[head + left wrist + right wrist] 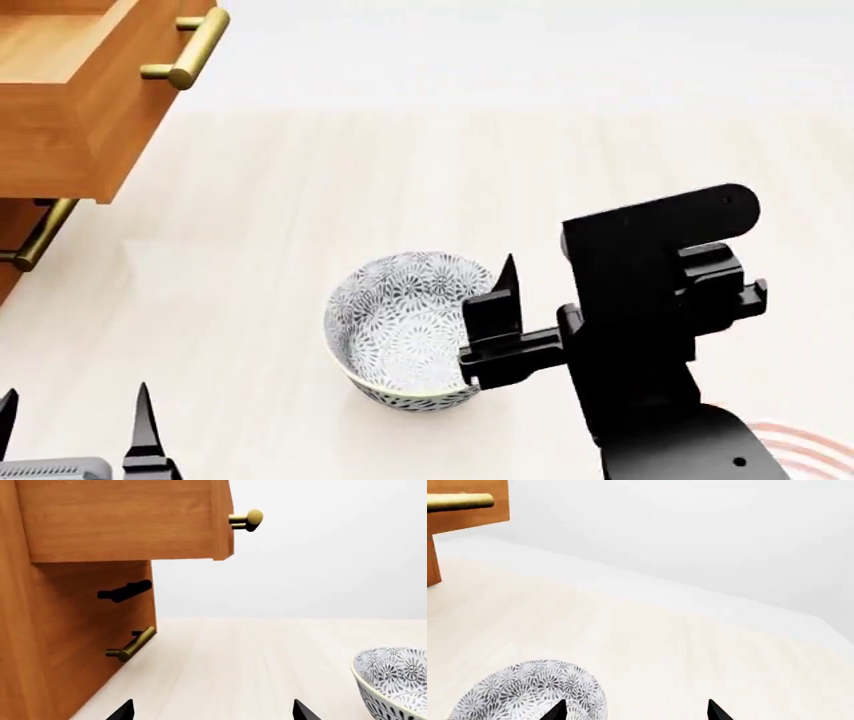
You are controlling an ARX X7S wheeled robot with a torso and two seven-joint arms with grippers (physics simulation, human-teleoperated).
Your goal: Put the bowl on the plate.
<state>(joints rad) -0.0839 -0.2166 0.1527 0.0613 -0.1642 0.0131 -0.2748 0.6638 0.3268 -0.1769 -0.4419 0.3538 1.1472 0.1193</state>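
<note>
The bowl (pixel 400 330), white with a dense grey-blue floral pattern, stands upright on the pale tabletop in the middle of the head view. My right gripper (pixel 554 265) is open at the bowl's right rim. In the right wrist view one fingertip (pixel 554 711) lies over the bowl (pixel 527 695) and the other is off to its side, with nothing held by the gripper (pixel 634 712). Only a sliver of the plate (pixel 801 440), red rings on white, shows at the bottom right behind my right arm. My left gripper (pixel 74 420) is open and empty, left of the bowl (pixel 397 680).
A wooden cabinet (pixel 54 130) stands at the far left with its top drawer (pixel 127 520) pulled out over the table. Brass handles (pixel 187 50) stick out from the drawer fronts. The left gripper (pixel 213 712) faces the bare tabletop between the cabinet and the bowl.
</note>
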